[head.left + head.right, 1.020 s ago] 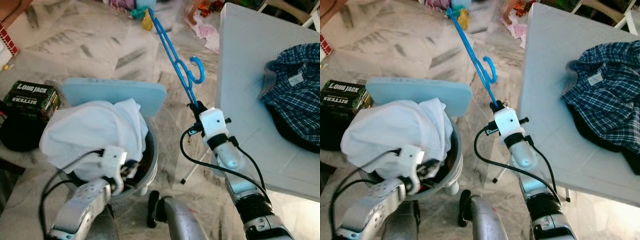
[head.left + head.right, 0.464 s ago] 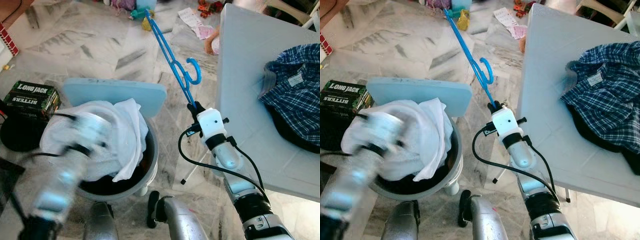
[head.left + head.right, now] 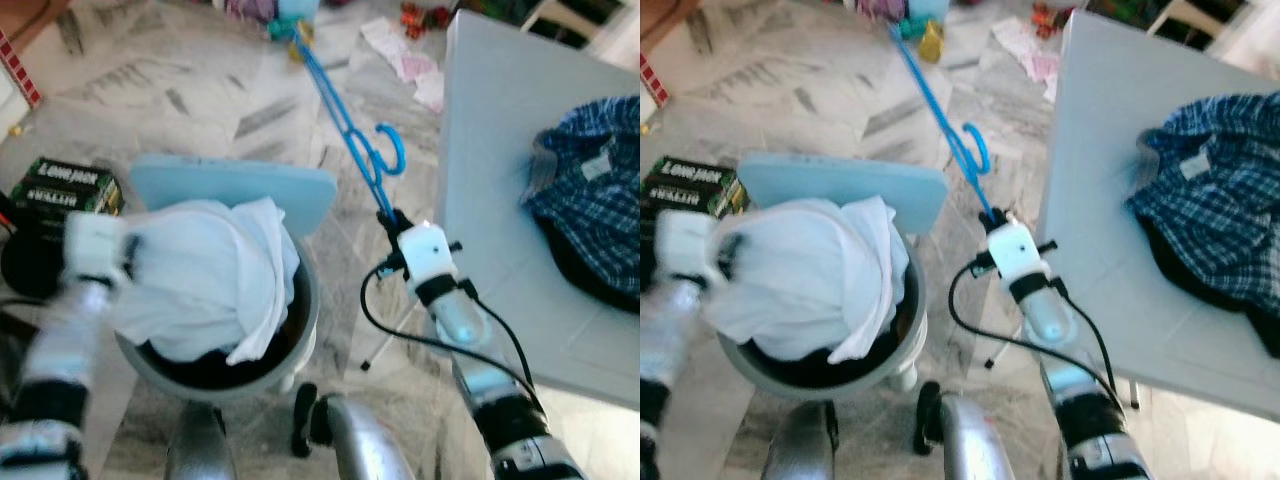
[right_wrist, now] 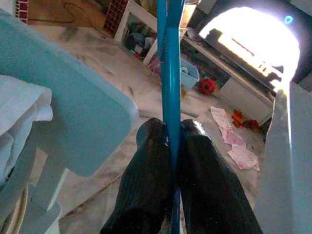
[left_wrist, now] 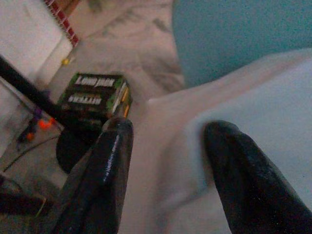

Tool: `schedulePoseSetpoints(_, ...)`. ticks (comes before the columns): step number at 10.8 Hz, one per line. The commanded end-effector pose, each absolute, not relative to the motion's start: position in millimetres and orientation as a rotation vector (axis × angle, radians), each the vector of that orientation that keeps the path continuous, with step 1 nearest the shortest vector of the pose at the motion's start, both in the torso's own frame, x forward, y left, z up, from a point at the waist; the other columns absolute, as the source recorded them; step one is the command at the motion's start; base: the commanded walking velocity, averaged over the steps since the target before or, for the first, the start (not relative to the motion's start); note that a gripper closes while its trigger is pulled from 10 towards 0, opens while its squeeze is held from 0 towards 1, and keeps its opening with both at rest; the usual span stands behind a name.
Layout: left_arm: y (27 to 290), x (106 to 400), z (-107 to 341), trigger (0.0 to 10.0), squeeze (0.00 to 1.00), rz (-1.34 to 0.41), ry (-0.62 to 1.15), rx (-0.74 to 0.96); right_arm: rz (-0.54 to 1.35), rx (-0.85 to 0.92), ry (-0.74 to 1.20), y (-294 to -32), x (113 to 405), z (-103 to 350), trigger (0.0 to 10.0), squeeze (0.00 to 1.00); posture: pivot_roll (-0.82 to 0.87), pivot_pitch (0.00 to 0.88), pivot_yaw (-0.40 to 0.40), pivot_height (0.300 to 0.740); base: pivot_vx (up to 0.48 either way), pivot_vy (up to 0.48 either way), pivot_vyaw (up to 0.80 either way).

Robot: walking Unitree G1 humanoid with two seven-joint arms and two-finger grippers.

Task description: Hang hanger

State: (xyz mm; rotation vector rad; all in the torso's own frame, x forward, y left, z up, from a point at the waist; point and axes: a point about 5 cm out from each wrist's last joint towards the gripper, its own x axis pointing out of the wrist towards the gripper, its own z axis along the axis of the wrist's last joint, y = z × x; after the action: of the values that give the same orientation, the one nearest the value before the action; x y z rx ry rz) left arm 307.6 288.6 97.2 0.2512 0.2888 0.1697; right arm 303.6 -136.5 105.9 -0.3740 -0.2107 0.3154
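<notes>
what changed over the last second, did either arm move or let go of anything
The left end effector swung from the near rim of the grey basin out to its left side, fingers open beside the white cloth. The right end effector stayed clamped on the blue hanger. The plaid shirt stayed on the table.

A cluttered room with a grey-veined marble floor point(image 3: 200, 90) and pale furniture.

A white counter point(image 3: 490, 150) fills the right side, with a blue plaid shirt point(image 3: 590, 200) lying on it. On the left, a grey basket point(image 3: 300, 320) heaped with white cloth point(image 3: 200, 280) stands by a light blue chair point(image 3: 240, 185). A dark box point(image 3: 65, 188) rests on the floor nearby. Toys and papers point(image 3: 410, 62) are scattered farther off. Bright light glares from a window point(image 4: 253, 41).
</notes>
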Motion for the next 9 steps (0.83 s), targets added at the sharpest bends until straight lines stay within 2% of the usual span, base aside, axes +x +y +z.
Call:
schedulePoseSetpoints(1,273.4,302.6,73.8,10.0,1.0,0.056,0.393,0.248,0.306,-0.386,-0.153,-145.6,299.1,95.0,10.0,0.0,0.03,0.243,-0.184,0.74,0.0,0.0,0.0)
schedulePoseSetpoints(2,255.2,300.6,62.6,10.0,1.0,-0.061,0.424,0.235,0.305,-0.387,-0.154,-145.4,299.5,95.5,10.0,0.0,0.03,0.244,-0.185,0.74,0.0,0.0,0.0)
schedulePoseSetpoints(4,229.1,291.5,42.1,10.0,1.0,-0.189,0.47,0.289,0.308,-0.388,-0.153,-144.4,299.0,95.5,10.0,0.0,0.03,0.244,-0.188,0.74,0.0,0.0,0.0)
schedulePoseSetpoints(6,223.9,284.3,35.2,10.0,1.0,-0.228,0.493,0.314,0.309,-0.389,-0.152,-144.2,300.1,95.7,10.0,0.0,0.03,0.244,-0.187,0.74,0.0,0.0,0.0)
schedulePoseSetpoints(9,200.8,250.4,7.9,10.0,1.0,-0.453,0.663,0.314,0.306,-0.384,-0.154,-142.0,302.0,96.0,10.0,0.0,0.05,0.237,-0.181,0.74,0.0,0.0,0.0)
